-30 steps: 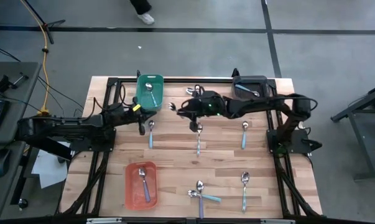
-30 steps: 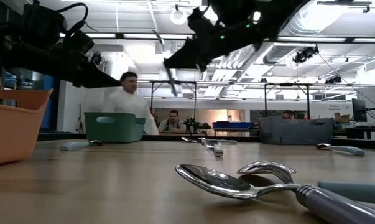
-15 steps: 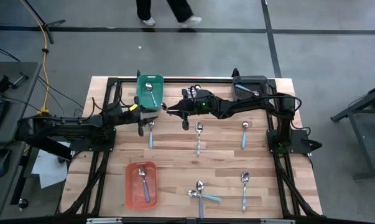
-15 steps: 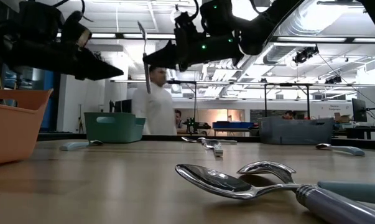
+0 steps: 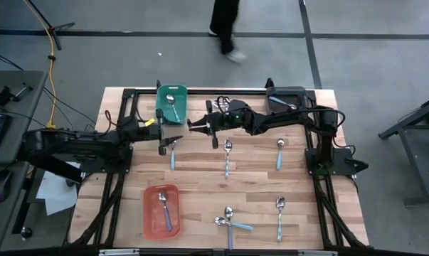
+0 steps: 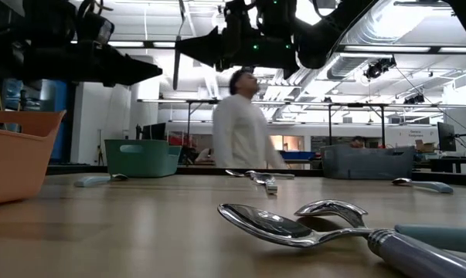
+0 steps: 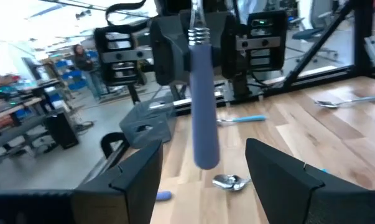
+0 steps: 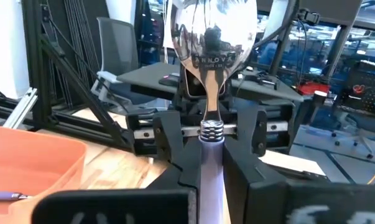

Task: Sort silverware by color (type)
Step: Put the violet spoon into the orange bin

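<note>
The right gripper [image 5: 193,126] hangs above the table's far half, just beside the green bin [image 5: 171,105], and its fingers are clamped on a purple-handled spoon [image 8: 210,74]. In the right wrist view the spoon stands upright between the dark fingers [image 8: 175,146], shiny bowl up, handle running down between them. The left wrist view shows the same spoon [image 7: 201,106] hanging with its purple handle end down, gripped high up by the right arm's tool.

The left gripper [image 5: 162,141] faces it from the table's left side, close to the spoon; its two fingers [image 7: 140,171] stand wide apart and hold nothing, with the handle end showing in the gap between them.

The remaining spoons are spread about. One lies in the green bin at the far edge, and one lies in the orange bin [image 5: 159,211] near the front left corner. A grey bin [image 5: 285,98] sits at the far right corner. Three blue-handled spoons [image 5: 227,158] lie in a row across the middle of the table. Near the front edge, two spoons [image 5: 228,221] lie touching each other, with another [image 5: 279,215] just to their right.

A person [image 6: 244,123] stands in the room beyond the table.
</note>
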Robot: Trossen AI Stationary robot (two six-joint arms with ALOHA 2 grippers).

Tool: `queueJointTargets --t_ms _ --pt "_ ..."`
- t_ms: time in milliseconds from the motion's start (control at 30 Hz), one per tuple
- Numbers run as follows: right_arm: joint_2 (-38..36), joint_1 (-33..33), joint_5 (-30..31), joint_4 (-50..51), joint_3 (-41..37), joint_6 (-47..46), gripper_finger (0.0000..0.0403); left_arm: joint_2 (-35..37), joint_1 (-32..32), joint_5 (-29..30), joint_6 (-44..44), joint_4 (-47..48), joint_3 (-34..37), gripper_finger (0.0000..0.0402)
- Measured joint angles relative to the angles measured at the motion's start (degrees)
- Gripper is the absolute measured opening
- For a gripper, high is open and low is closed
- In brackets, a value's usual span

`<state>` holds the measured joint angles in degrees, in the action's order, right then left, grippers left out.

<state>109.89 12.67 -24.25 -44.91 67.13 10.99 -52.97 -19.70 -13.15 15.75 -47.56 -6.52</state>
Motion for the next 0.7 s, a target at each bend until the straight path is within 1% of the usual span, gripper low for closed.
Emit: queueJointTargets --t_ms 167,333,500,600,700 --pt "0.0 -0.8 0.0 0.0 0.0 0.7 0.0016 -4.7 1.7 -0.8 0.0 -0.1 -2.4 0.0221" --pt "0.0 -1.1 0.0 0.4 0.0 1.3 0.0016 -8.8 4.4 -0.9 -0.7 -4.6 -3.8 0.0221" --pt "0.0 -1.1 0.1 0.5 0.0 1.5 0.0016 -11.6 5.5 1.9 -2.6 -5.5 -5.9 0.0220" --pt "0.0 -1.1 0.1 0.7 0.0 1.5 0.0016 -13.2 5.6 2.1 -2.8 -5.5 -7.0 0.0218" --pt "0.0 -1.1 0.2 1.2 0.0 1.5 0.0016 -14.4 5.6 2.3 -3.4 -5.6 -7.8 0.0206"
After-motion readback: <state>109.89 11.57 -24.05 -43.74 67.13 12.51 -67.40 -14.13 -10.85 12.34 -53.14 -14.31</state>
